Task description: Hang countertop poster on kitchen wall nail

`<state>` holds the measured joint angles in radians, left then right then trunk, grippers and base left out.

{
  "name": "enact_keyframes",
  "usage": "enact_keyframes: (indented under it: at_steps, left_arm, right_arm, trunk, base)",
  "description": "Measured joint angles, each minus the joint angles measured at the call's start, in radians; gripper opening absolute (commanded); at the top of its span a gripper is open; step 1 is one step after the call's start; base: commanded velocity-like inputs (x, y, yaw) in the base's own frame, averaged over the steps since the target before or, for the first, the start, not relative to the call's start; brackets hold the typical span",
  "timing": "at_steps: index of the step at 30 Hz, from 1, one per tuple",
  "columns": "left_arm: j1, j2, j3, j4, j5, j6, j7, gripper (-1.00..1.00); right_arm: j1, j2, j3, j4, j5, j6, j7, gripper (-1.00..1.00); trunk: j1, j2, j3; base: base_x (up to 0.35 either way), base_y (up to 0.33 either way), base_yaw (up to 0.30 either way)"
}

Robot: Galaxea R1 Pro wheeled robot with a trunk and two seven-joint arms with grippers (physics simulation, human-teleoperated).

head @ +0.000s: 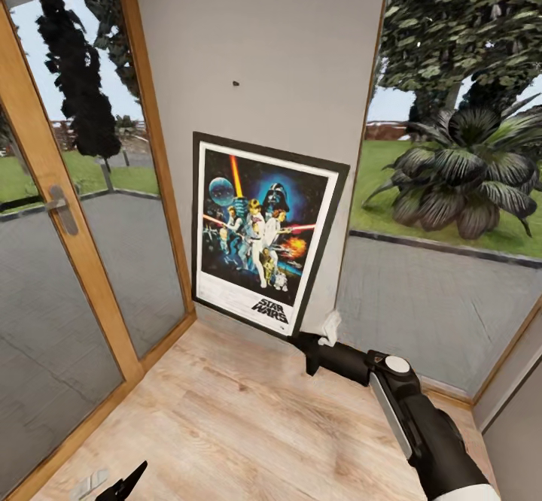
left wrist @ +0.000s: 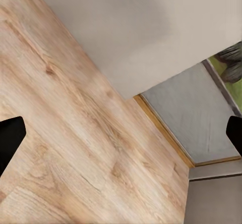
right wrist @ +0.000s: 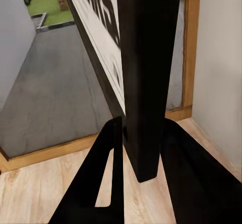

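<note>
Against the pale wall panel (head: 286,50), right claw (head: 301,341) is clamped on the poster (head: 260,234)'s bottom corner, holding it tilted well below the nail (head: 235,83), while left claw (left wrist: 121,133) hangs wide open over the wood floor (head: 226,418).

We see our right arm (head: 421,418) in glossy black casing, with a white round cap and pale grey strip.

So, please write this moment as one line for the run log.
right hand: shut on framed Star Wars poster, bottom corner | poster: against pale wall panel, below small dark nail, not hung | left hand: open, above wood floor
</note>
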<state>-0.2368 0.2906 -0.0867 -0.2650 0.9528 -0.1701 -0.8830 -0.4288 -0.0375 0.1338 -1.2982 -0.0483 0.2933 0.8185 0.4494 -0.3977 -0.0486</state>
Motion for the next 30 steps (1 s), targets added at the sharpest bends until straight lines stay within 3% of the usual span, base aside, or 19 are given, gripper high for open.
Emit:
enact_keyframes:
  at_steps: [4, 7, 14, 17, 23, 30]
  left_arm:
    - [0.0, 0.0, 0.002, 0.0, 0.0, 0.0, -0.002, 1.0]
    - [0.0, -0.003, 0.0, 0.002, 0.0, 0.0, -0.003, 1.0]
    - [0.0, -0.004, 0.0, 0.004, 0.002, -0.004, 0.0, 1.0]
    - [0.0, -0.005, -0.001, 0.04, 0.003, -0.012, 0.004, 1.0]
    - [0.0, -0.004, -0.001, 0.053, 0.002, -0.044, 0.001, 1.0]
    - [0.0, -0.003, -0.001, 0.056, 0.001, -0.05, 0.002, 1.0]
  right_arm:
    - [-0.079, 0.017, 0.015, -0.03, 0.01, 0.071, -0.014, -1.0]
    - [-0.186, 0.022, 0.019, -0.042, 0.012, 0.119, -0.018, -1.0]
    - [-0.256, 0.044, 0.024, -0.117, 0.015, 0.277, -0.02, -1.0]
    - [-0.328, 0.049, 0.027, -0.15, 0.016, 0.422, -0.017, -1.0]
    - [-0.357, 0.048, 0.028, -0.195, 0.015, 0.495, -0.016, -1.0]
    - [-0.385, 0.047, 0.027, -0.201, 0.017, 0.509, -0.02, -1.0]
  trunk:
    - [0.0, 0.0, 0.0]
    - [0.0, 0.0, 0.0]
    - [0.0, 0.0, 0.0]
    - [0.0, 0.0, 0.0]
    - [0.0, 0.0, 0.0]
    - [0.0, 0.0, 0.0]
  base:
    - [0.0, 0.0, 0.0]
    - [0.0, 0.0, 0.0]
    - [0.0, 0.0, 0.0]
    - [0.0, 0.0, 0.0]
    - [0.0, 0.0, 0.0]
    - [0.0, 0.0, 0.0]
